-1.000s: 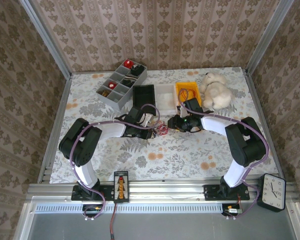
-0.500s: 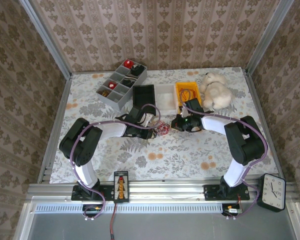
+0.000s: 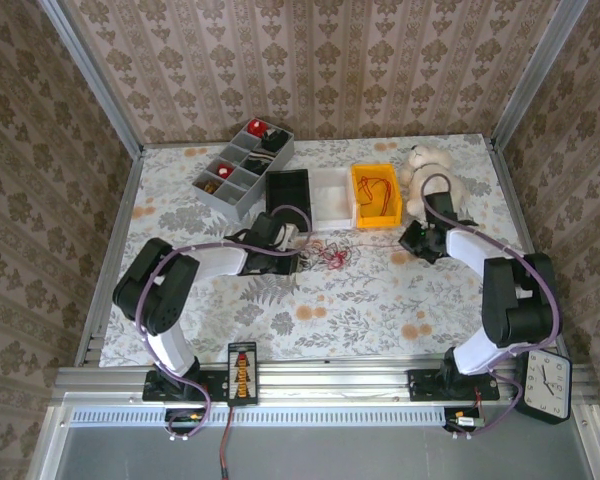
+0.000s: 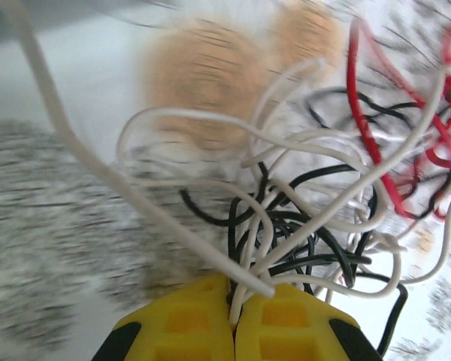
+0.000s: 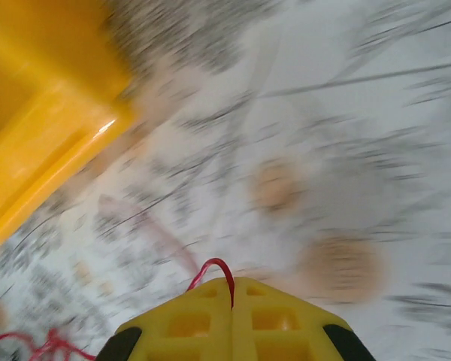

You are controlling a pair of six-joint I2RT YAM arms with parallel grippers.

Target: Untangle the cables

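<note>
A loose tangle of cables [image 3: 327,252] lay mid-bench [image 3: 380,300]: a white cable [image 4: 165,212], a black cable [image 4: 233,233] and a red cable [image 4: 358,113] looped through one another. The yellow left jaws were pressed together, pinching the white cable at the tangle's left edge. The right jaws, well apart to the right, were pressed together on a small loop of red cable. Behind stood a yellow bin [image 3: 376,224] holding another red cord, a white bin [image 3: 330,215], a black bin [image 3: 287,190], a grey divided tray [image 3: 220,203] and a teddy bear [image 3: 425,165].
</note>
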